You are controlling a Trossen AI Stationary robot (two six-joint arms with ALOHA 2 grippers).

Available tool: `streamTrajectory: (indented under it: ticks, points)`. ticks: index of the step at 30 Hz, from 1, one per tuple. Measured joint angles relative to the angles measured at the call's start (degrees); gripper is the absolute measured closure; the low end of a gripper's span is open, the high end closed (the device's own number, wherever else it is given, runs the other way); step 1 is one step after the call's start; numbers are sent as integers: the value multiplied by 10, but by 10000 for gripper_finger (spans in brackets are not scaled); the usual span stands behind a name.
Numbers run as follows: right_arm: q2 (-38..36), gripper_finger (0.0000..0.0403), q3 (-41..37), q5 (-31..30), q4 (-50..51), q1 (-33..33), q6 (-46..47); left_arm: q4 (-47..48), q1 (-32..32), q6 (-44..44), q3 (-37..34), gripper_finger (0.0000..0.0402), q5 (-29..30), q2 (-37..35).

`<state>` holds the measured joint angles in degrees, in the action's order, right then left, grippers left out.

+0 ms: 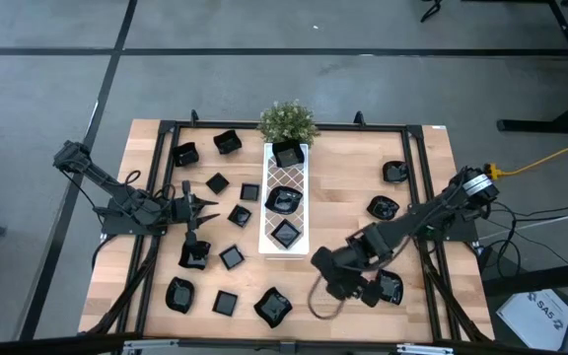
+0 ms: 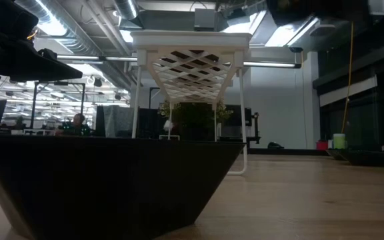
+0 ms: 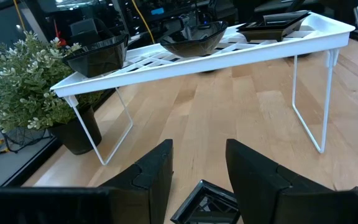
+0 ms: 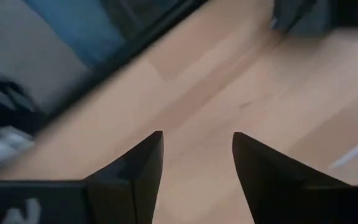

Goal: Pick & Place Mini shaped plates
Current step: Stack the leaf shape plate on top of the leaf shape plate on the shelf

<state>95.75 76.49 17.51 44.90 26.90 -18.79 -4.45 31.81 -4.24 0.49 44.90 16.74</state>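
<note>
We see the bench evenly lit from overhead, with soft shadows. In the low view ceiling strip lights glare, the nearest dish a dark silhouette. The right wrist view is motion-blurred.

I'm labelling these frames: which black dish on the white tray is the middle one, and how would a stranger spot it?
Find the long white lattice tray running down the table's centre from the potted plant. Three black dishes sit on it in a row; take the middle dish. It is rounded and bowl-like, while the dishes at either end of the tray are square.
</note>
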Motion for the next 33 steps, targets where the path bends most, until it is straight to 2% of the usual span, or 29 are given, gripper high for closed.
streamTrajectory:
  ticks: [3,7,12,17,22,24,27,33]
  points:
    - [3,210,0,71,19,-26,96,0,0,0,0,258,0,0]
    - [3,210,0,143,70,-59,170,0,0,0,0,258,0,0]
    - [2,210,0,191,126,-85,244,0,0,0,0,258,0,0]
    - [2,210,0,141,171,-95,341,0,0,0,0,258,0,0]
    - [-1,210,0,1,212,-90,456,0,0,0,0,258,0,0]
    - [-8,210,-1,-36,221,-90,505,0,0,0,0,258,0,0]
    - [-34,210,-34,-47,215,-90,553,0,0,0,0,258,0,0]
    - [-127,210,-178,-39,157,-90,670,0,0,0,0,258,0,0]
